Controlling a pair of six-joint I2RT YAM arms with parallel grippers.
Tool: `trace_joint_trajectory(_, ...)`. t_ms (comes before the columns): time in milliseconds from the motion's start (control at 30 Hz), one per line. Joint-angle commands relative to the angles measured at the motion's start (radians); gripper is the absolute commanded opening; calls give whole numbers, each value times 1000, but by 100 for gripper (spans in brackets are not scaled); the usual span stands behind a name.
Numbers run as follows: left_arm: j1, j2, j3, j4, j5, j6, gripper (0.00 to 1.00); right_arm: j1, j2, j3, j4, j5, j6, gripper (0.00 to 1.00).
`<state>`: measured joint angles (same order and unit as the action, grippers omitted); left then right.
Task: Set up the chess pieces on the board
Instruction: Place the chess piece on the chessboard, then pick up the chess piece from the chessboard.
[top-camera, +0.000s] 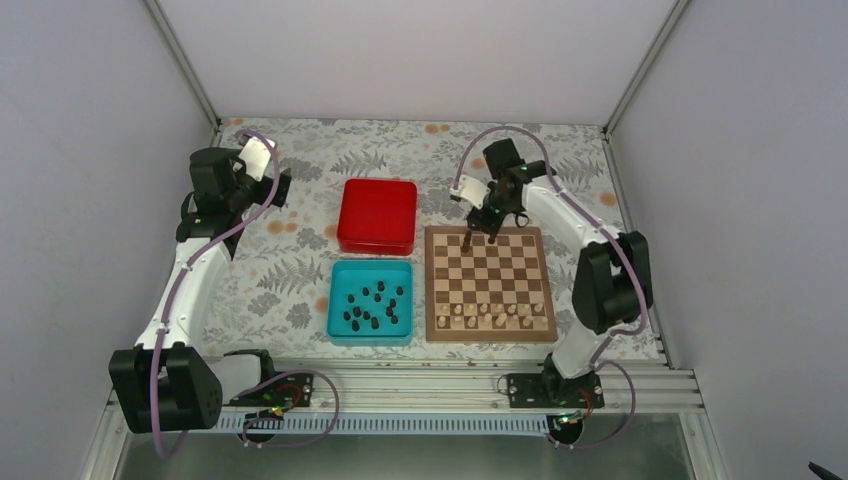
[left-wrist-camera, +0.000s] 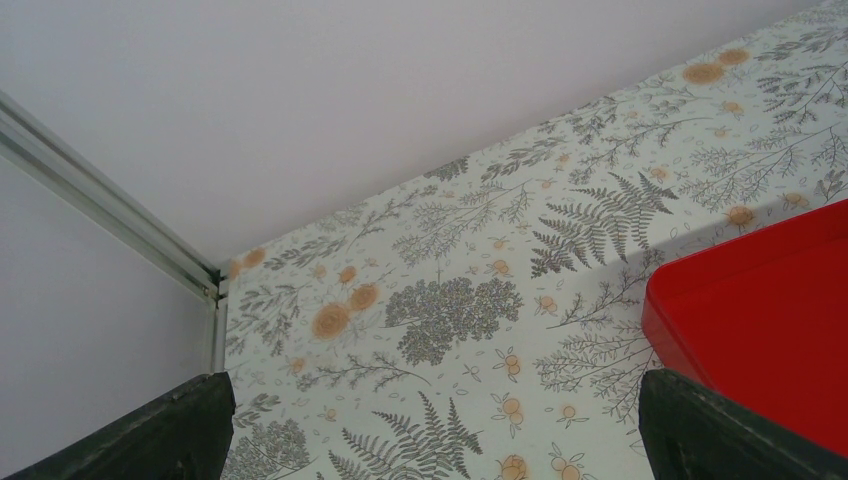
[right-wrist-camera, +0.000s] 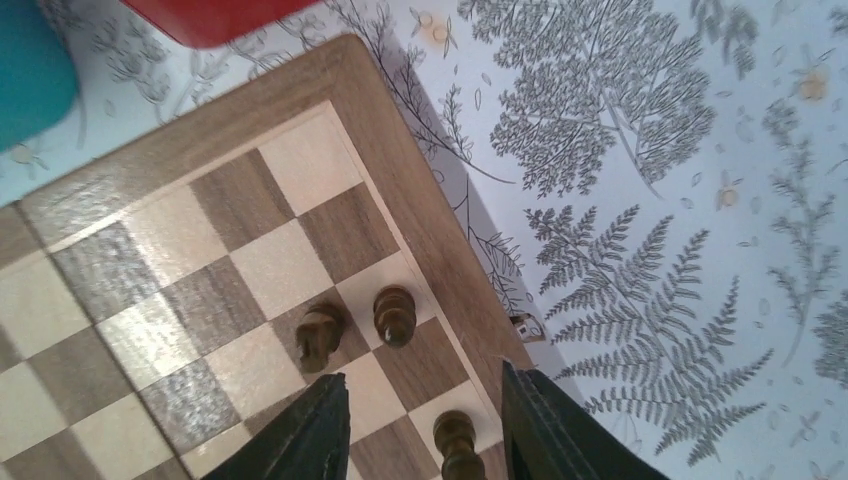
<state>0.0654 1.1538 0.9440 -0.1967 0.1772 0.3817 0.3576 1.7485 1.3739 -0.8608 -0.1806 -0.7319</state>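
At bottom centre our right gripper (right-wrist-camera: 423, 385) moves parted above a dark chess piece (right-wrist-camera: 458, 445), upright on the board (right-wrist-camera: 400, 170)'s edge row. We should stay high, clear of its two neighbours (right-wrist-camera: 395, 315). More dark chess pieces (top-camera: 370, 305) wait in the teal tray (top-camera: 370, 340). Our left gripper (left-wrist-camera: 435, 385) gapes empty.

The board (top-camera: 490, 272) is chequered light and dark brown, bordered tan. The chess pieces (top-camera: 375, 301) are noted as near-black or pale (tray (top-camera: 336, 300) teal, box (top-camera: 377, 215) red). The tablecloth (top-camera: 285, 275) is printed with grey ferns.
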Motion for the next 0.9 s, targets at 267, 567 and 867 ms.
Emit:
trace_joint_trajectory(267, 4, -11, -3, 15, 17, 6, 100, -1, -106, -106, -68, -117, -2, 32)
trace_joint_trajectory(567, 3, -13, 0, 13, 18, 5, 100, 27, -43, -152, 9, -109, 27, 34)
trace_joint_trajectory(867, 3, -8, -4, 15, 21, 8, 100, 29, -17, -129, 33, -96, 30, 36)
